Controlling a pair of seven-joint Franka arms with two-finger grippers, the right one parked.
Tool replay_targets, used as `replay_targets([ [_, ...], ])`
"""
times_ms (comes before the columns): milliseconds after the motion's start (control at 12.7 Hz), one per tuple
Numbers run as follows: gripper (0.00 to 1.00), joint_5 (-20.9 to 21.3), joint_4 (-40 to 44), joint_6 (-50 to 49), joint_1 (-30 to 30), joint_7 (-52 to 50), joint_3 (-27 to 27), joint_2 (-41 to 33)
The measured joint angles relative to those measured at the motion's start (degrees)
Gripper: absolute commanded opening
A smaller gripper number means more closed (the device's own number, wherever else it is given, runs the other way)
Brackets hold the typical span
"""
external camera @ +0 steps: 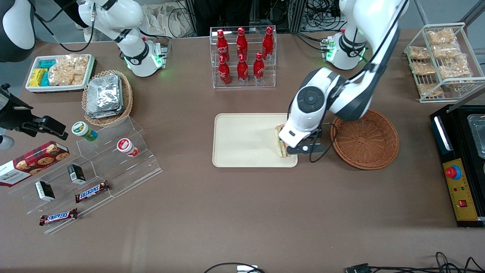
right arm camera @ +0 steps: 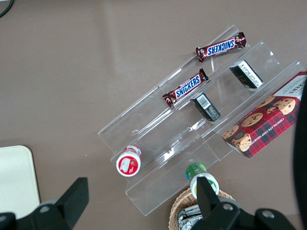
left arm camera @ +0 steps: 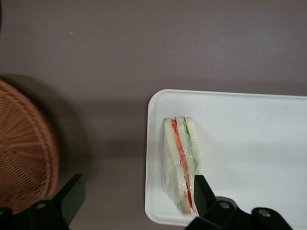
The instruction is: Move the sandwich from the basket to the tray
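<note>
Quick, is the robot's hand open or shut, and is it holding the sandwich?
Hand: open, holding nothing. It hangs over the tray's edge nearest the basket, and the sandwich lies on the tray.

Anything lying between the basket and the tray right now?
No, only bare table between the basket and the tray, clearest in the left wrist view. The open pincer hangs above that gap, beside the sandwich on the tray.

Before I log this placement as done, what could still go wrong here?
The sandwich lies on the tray close to its edge nearest the basket. The open pincer hangs well clear above, so lifting away shouldn't snag the wrap or nudge the sandwich off.
</note>
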Motion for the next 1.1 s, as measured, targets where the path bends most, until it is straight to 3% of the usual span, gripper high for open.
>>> replay_targets([
  [550,1.00,-6.6,15.1,-28.4,9.2,14.1,0.1,-9.4],
  [1100,1.00,-7.9,12.6,-34.3,23.0,28.3,0.5,-17.4],
])
